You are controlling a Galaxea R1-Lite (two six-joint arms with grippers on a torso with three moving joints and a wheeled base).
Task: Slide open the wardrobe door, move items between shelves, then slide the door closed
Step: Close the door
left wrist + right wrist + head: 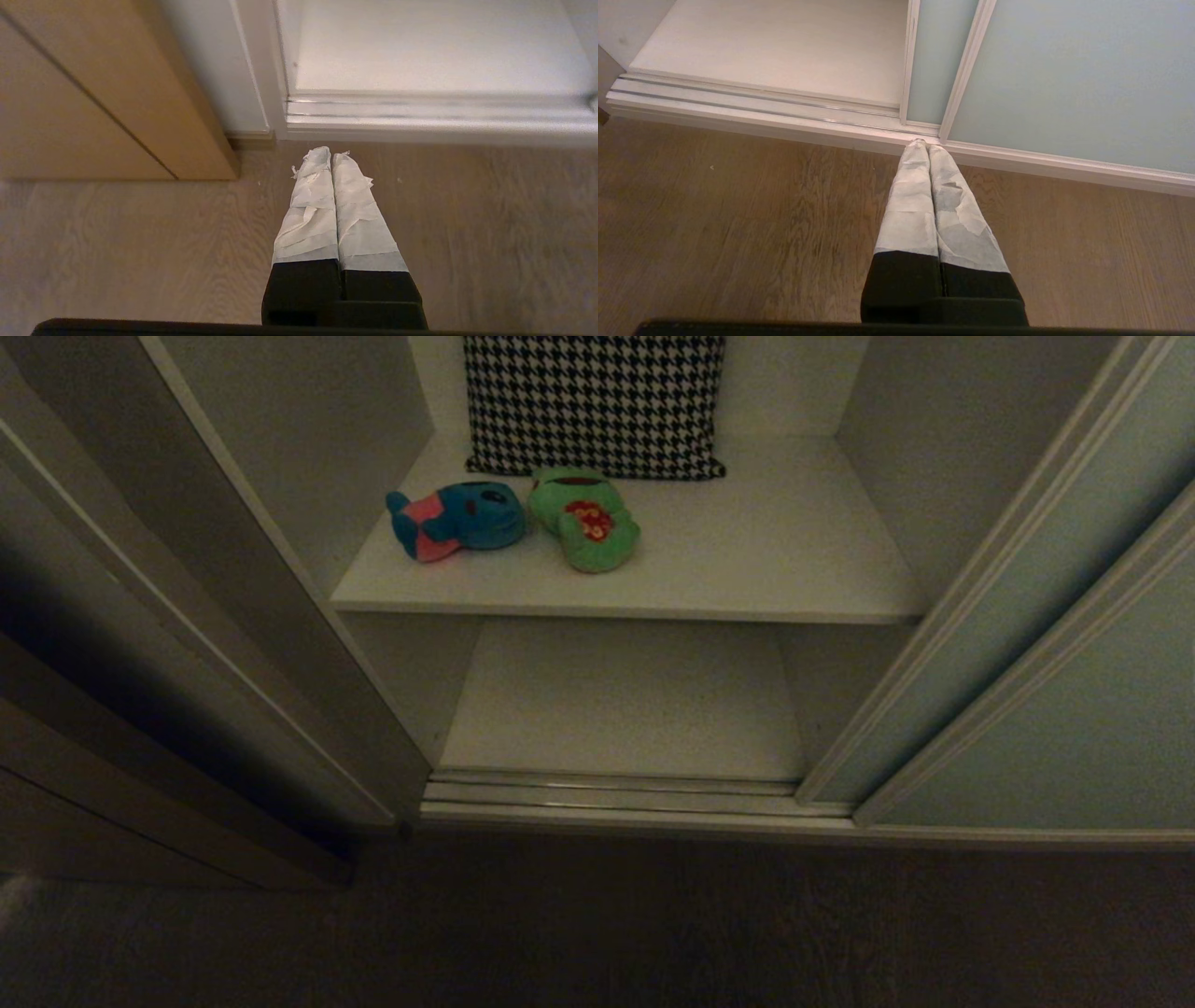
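Taped white fingers, pressed flat together with nothing between them, fill the near part of each wrist view: the left gripper [331, 156] has its jaws closed and empty above the wood floor [140, 242], pointing toward the wardrobe's bottom track [420, 116] and the corner beside a tan cabinet [93, 93]. On the other side the right gripper [924, 145] is likewise closed on nothing, its tips showing just before the sill where the two door frames meet. Neither arm appears in the head view.

Outward from there, the sliding wardrobe door [971, 644] stands pushed to the right, overlapping its twin [1102, 709], so the compartment is open. On the upper shelf [766, 569] lie both items: the blue toy [462, 518] on its side toward the left, and the green frog [583, 518] touching it just to the right. A houndstooth cushion [597, 401] leans against the back wall behind them. Below, the lower shelf [625, 700] carries none of the toys.

By my reading, the opening is done. Both toys share one shelf, which could mean the transfer has finished or has not begun; these views cannot settle which. Closing the door certainly remains, and with both grippers low by the floor, neither is placed for it yet.
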